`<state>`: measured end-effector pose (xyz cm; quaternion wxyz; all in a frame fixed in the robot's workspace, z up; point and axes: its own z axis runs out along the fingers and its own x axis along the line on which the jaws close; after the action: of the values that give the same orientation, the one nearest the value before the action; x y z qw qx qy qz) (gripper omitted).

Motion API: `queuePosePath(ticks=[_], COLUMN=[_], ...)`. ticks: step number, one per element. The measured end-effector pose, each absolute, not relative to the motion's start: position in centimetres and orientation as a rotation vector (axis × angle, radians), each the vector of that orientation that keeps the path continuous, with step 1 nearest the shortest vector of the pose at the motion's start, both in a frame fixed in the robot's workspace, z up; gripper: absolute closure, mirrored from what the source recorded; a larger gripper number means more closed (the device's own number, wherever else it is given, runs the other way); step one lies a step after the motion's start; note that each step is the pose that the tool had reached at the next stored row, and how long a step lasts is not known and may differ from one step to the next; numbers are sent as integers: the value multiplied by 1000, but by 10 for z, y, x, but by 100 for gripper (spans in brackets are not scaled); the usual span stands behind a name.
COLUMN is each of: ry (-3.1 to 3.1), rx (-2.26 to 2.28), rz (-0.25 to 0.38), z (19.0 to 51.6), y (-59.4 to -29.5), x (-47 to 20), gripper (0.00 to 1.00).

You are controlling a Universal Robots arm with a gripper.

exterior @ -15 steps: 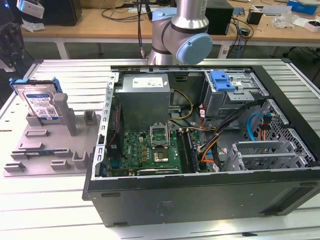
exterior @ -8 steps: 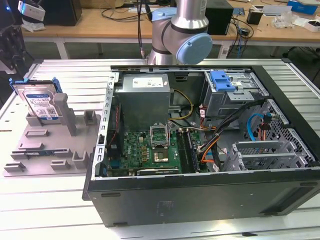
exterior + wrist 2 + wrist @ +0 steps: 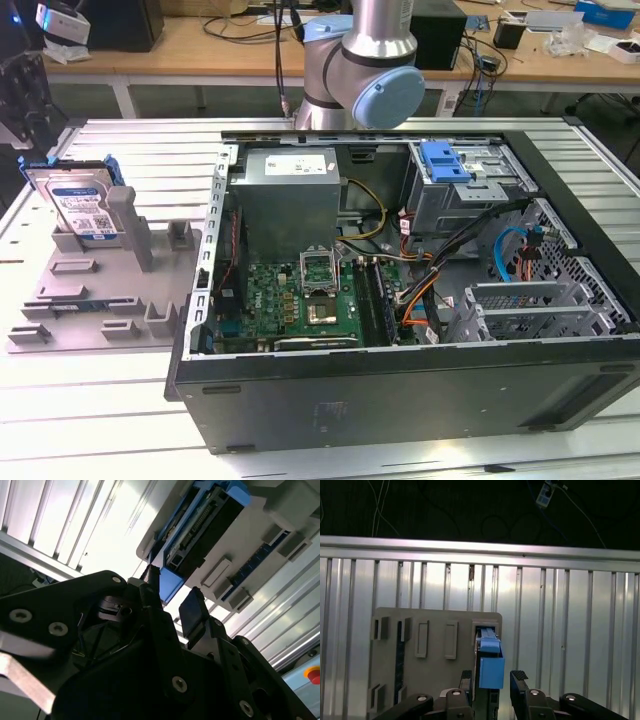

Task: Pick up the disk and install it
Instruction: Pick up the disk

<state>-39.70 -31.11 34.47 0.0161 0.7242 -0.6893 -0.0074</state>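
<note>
The disk (image 3: 80,205) is a silver drive with a white-and-blue label in a blue bracket. It leans upright in the back corner of a grey fixture plate (image 3: 100,290) at the exterior view's left. My gripper (image 3: 28,140) hangs dark just above and beside it. In the first wrist view the gripper (image 3: 492,676) is open, with one black finger on each side of the bracket's blue end tab (image 3: 491,666) and a small gap at each side. The second wrist view shows the same straddle: gripper (image 3: 172,595), disk (image 3: 205,530).
An open computer case (image 3: 400,250) lies on the slatted metal table at the exterior view's right, with a blue drive bay latch (image 3: 445,160) at its back. The arm's base (image 3: 360,60) stands behind it. A grey post (image 3: 128,225) rises from the fixture beside the disk.
</note>
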Motion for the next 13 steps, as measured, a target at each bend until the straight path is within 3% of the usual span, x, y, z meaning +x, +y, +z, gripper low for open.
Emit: queuePosePath(ticks=[11, 12, 13], ry=[-2144, -2144, -2144], rx=[2252, 2252, 2252], rz=[-23, -23, -23], z=[344, 344, 344], y=[-311, -311, -311], x=[-397, -397, -397], gripper=[55, 49, 49])
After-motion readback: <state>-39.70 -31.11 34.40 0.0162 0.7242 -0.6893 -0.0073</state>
